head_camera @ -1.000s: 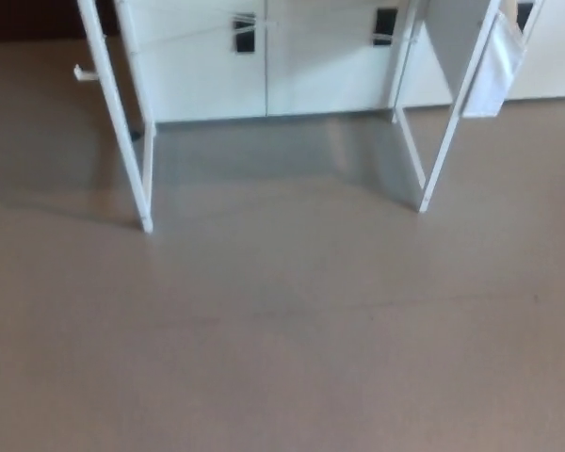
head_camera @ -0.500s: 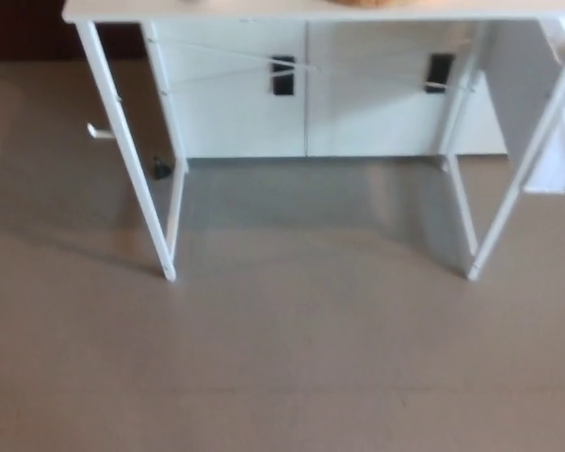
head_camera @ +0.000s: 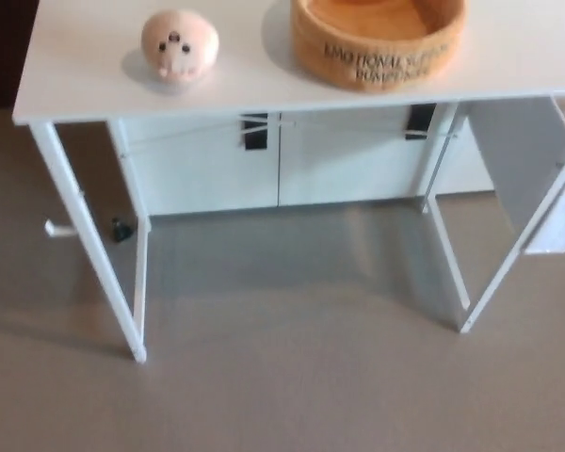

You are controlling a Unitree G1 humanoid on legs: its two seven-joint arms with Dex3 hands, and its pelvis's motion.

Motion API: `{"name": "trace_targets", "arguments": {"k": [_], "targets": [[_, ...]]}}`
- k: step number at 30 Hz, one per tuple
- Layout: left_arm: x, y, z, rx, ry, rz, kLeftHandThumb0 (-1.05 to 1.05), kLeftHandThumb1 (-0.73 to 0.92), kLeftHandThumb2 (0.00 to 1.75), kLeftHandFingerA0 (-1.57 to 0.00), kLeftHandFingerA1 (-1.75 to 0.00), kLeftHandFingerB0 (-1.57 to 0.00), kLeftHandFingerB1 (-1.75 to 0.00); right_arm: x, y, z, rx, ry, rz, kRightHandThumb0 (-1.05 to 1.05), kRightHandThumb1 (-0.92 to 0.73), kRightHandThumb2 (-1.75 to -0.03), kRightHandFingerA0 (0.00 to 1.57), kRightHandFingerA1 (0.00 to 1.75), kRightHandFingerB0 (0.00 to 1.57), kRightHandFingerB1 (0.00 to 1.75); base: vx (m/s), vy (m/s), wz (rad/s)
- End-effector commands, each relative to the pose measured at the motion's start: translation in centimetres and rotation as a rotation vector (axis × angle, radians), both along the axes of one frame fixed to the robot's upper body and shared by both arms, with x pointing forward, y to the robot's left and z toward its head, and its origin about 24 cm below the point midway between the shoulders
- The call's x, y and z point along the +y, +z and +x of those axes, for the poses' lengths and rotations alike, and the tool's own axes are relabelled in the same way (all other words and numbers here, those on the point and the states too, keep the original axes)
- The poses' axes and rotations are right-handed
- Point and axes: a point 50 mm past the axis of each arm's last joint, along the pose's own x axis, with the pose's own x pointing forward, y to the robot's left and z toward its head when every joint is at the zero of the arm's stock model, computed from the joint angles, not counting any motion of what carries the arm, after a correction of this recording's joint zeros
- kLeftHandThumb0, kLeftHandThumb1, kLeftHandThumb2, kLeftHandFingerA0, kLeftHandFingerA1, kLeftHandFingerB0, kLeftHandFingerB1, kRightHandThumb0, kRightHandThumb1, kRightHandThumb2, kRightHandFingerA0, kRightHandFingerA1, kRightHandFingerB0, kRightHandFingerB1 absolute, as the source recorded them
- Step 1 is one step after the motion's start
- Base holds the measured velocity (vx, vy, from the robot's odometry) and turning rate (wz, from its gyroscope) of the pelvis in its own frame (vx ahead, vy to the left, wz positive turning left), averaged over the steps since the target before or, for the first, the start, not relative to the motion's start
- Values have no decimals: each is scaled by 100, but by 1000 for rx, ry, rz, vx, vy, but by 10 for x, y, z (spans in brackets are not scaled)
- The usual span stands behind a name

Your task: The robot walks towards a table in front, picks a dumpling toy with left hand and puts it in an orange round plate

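A pale pink dumpling toy [head_camera: 179,44] with a small dark face sits on the white table [head_camera: 254,80], toward its left side. To its right stands an orange round plate [head_camera: 379,40] with deep walls and dark lettering on its side, cut off by the top edge of the head view. The plate looks empty as far as it shows. The toy and plate stand apart with bare tabletop between them. Neither of my hands nor any arm shows.
The table stands on thin white legs [head_camera: 88,240] over a grey-brown floor [head_camera: 282,395]. Behind it is a white cabinet [head_camera: 282,160] with black handles. A white cloth or panel [head_camera: 556,221] hangs at the table's right end.
The whole picture has shifted: the camera has tilted up or moved, so the tabletop with the toy and plate has come further into view. Earlier frames showed mostly legs, cabinet and floor.
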Motion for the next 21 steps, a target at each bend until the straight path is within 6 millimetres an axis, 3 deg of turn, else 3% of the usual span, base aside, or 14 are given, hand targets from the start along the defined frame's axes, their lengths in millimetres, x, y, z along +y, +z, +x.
{"name": "trace_targets", "arguments": {"k": [1, 9, 10, 17, 21], "targets": [[3, 1, -7, 25, 13, 8, -23, 65, 59, -80, -62, -36, -33, -3, 2, -1, -5, -7, -8, -42, -57, -57, 89, 61, 55, 38, 279, 127, 11], [4, 2, -5, 24, -12, 11, -25, 65, 60, -79, -58, -37, -33, -3, 2, 1, -7, 11, -12, -42, -58, -58, 89, 61, 54, 37, 274, -9, 9], [4, 2, -4, 25, -4, 7, -25, 65, 59, -80, -63, -36, -32, -3, 2, 2, -9, -4, -9, -42, -57, -57, 92, 69, 55, 38, 346, -80, 69], [4, 2, -5, 22, -2, 5, -22, 65, 60, -81, -69, -36, -33, -2, 2, 0, -13, 6, -6, -43, -58, -58, 90, 67, 56, 38, 233, -61, -1], [4, 2, -6, 27, -4, 8, -24, 64, 59, -81, -61, -38, -33, -2, 2, 0, -4, 9, -5, -43, -58, -58, 90, 69, 54, 37, 70, 129, -17]]}}
